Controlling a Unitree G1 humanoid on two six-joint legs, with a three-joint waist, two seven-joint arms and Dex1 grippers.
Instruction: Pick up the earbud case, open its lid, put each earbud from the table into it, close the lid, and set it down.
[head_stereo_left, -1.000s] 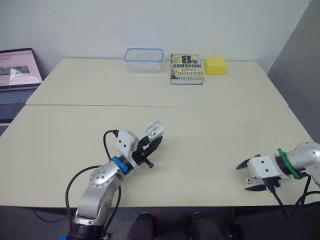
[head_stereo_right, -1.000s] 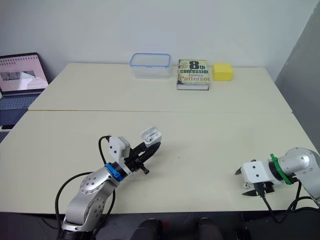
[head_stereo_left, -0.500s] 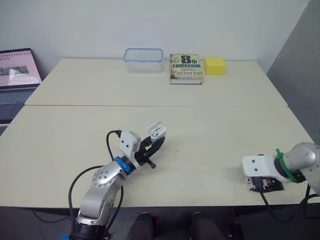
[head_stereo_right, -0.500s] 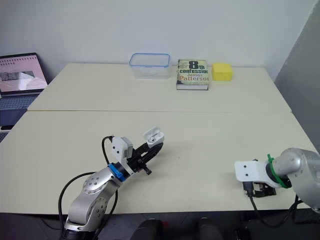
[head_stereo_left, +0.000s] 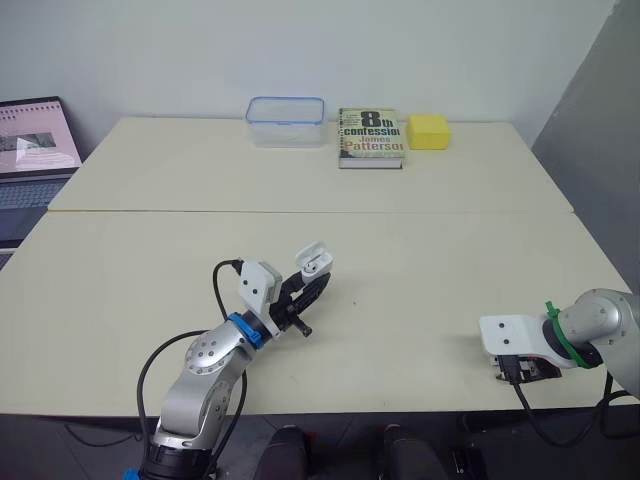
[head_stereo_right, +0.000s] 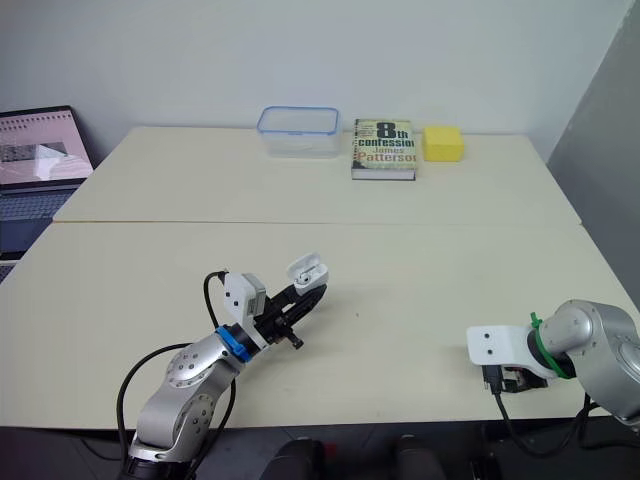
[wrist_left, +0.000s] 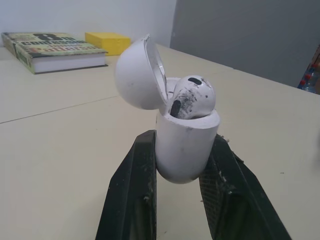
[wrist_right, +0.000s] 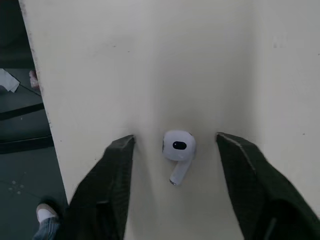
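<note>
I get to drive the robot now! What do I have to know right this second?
Left gripper: shut on the earbud case, holding it upright with its lid open.
Right gripper: open, one finger on each side of the second earbud, not touching it.
Things: the first earbud sits in the case. The second lies on the table near its front edge.
Done: case picked up, lid opened, one earbud in.
Left: grip the second earbud, put it in the case, close the lid, set the case down.
</note>
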